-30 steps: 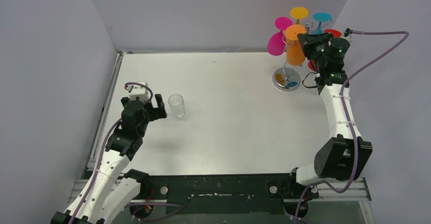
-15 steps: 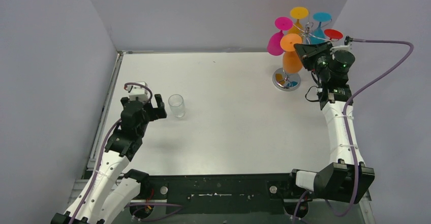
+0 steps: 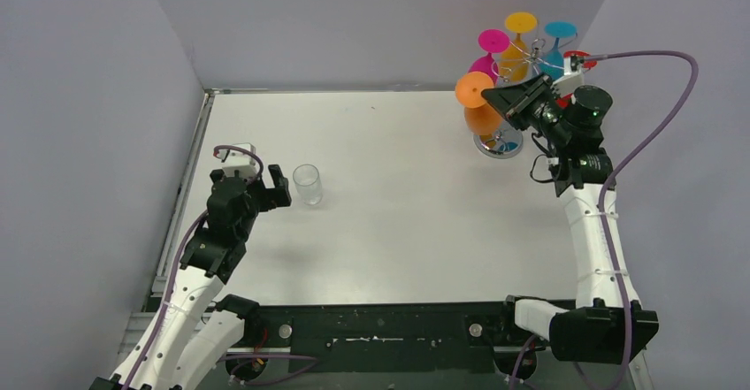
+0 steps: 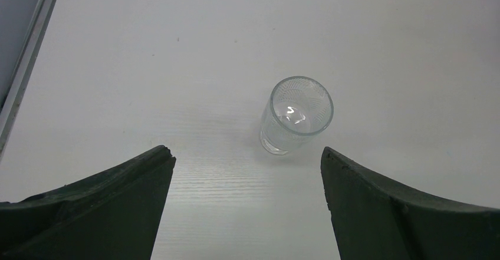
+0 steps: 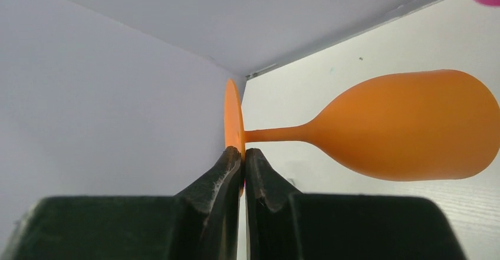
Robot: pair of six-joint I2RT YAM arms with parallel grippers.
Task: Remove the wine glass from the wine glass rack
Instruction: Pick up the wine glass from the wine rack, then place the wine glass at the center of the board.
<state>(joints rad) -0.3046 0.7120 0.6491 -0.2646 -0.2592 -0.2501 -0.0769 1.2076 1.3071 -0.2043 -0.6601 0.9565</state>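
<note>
At the far right corner of the desk, the right jaws are pressed together on the edge of the round foot of the orange wine glass, with only the thin disc between their tips. In the wrist view the foot sits edge-on in that pinch, and the stem runs out sideways to the bowl of the glass, which hangs free of the desk.

From above, the glass is held up in the air just left of the wine glass rack. Its foot shows clear to the left of the curled hook arms, while its bowl overlaps the shiny disc base from this angle. I cannot tell whether any part of it touches the wire.

Four more glasses hang on the rack behind it: a pink one, a yellow one, a blue one and a red one.

Over on the left side of the desk, well apart from all this, the left jaws are spread wide with nothing between them. They hover well above the surface, pointed at a clear tumbler. The tumbler stands upright just beyond their tips, touching neither.
</note>
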